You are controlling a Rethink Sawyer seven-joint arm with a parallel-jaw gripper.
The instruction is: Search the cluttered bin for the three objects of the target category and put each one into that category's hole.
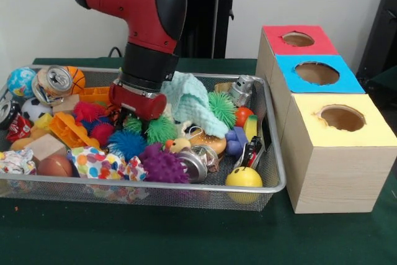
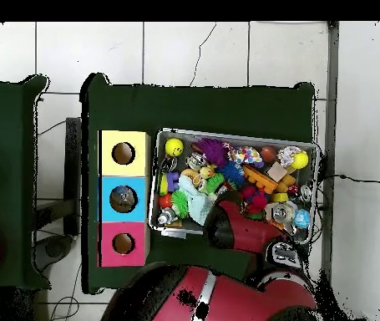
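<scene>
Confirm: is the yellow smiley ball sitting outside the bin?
No. In the front view the yellow smiley ball lies inside the wire mesh bin, in its corner nearest the yellow-topped box.

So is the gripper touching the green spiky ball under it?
Cannot tell. In the front view the gripper dips among the toys just above the green spiky ball, hiding any gap or contact; in the overhead view the arm covers it.

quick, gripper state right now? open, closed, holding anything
Gripper: down in the bin among the spiky balls; it is open; whether it is holding anything cannot be told.
</scene>
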